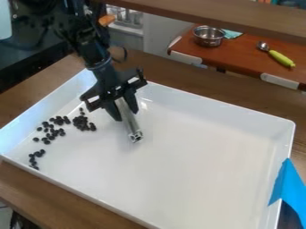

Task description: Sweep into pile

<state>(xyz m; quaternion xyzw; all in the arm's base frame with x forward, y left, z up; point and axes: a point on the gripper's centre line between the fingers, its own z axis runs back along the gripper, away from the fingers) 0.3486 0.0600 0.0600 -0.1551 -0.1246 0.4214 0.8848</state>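
White tray holds your black bits at its left side: one tight clump by your pincer, clamped on a metal bar, looser groups left to sweep in, maybe half done.

The tray is set on the surface. Beans are scattered inside it, near its left edge. To their right, a bar is held in the gripper. Tape is hung over the tray's right edge. Behind, on another counter, a pot is placed left of a spoon, a cloth between them.
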